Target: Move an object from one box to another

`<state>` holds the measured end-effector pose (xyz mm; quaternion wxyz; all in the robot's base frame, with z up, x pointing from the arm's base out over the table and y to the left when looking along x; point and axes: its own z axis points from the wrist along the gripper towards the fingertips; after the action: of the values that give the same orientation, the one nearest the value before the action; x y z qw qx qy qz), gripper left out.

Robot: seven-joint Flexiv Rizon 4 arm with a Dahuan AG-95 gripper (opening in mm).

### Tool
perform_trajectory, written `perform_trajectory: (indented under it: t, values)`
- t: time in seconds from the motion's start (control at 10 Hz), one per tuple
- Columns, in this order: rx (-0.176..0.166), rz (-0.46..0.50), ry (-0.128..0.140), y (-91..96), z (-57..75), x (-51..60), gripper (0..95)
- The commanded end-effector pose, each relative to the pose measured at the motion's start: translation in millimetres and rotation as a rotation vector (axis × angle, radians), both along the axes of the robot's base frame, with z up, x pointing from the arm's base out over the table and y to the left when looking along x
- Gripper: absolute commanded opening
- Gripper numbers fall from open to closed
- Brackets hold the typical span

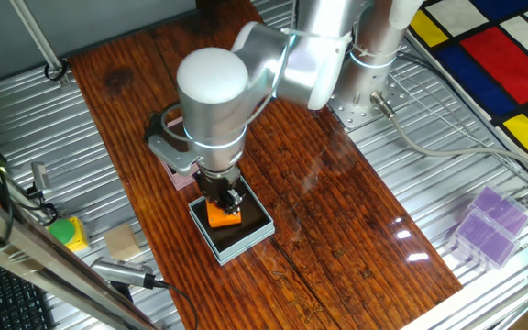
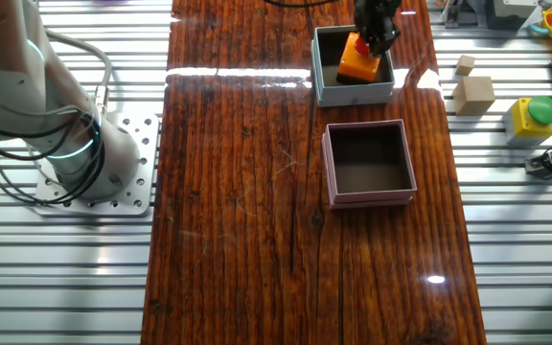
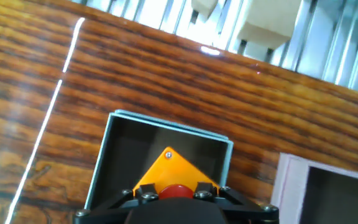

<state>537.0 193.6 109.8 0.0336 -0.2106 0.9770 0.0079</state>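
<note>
The jaws are closed on an orange block (image 2: 357,63), which hangs low inside the blue box (image 2: 353,92), its bottom corner at or just above the dark floor; whether it touches cannot be told. In the hand view the block (image 3: 168,171) shows as an orange wedge with a small screw near its tip and a red part at its base, clamped between the black fingers (image 3: 135,194) at the bottom edge, with the blue box (image 3: 166,127) framing it on three sides. The gripper (image 1: 225,203) comes straight down from the arm's white wrist (image 1: 213,96), which hides much of the scene behind it in one fixed view; there the block (image 1: 222,216) sits near the box's (image 1: 236,247) middle. The pink box (image 2: 370,163) lies just beside the blue one on the wooden bench (image 2: 247,192), apart from it by a narrow strip of wood, and its brown inside holds nothing. In one fixed view only a sliver of pink (image 1: 181,178) shows behind the gripper. Off the wood, on the ribbed metal, stand two pale wooden cubes (image 2: 473,94), a yellow housing with a green button (image 2: 535,116), and a purple rack (image 1: 489,223).
</note>
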Motion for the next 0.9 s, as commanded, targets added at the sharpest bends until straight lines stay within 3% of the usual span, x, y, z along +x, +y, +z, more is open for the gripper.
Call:
perform_trajectory:
  t: [0.1,0.3,0.5,0.7,0.8,0.9]
  values:
    - [-0.004,0.058,0.005,-4.0,-2.2,3.0,76.0]
    - [-0.024,0.045,0.043,-13.1,12.1,6.7,0.0]
    - [-0.013,0.059,0.058,-28.1,35.3,5.0,0.0]
    - [-0.025,0.088,0.113,-45.4,58.4,-6.4,0.0]
    - [-0.024,0.096,0.131,-54.1,64.0,-14.3,0.0]
    - [-0.021,0.093,0.133,-59.0,66.6,-19.5,0.0]
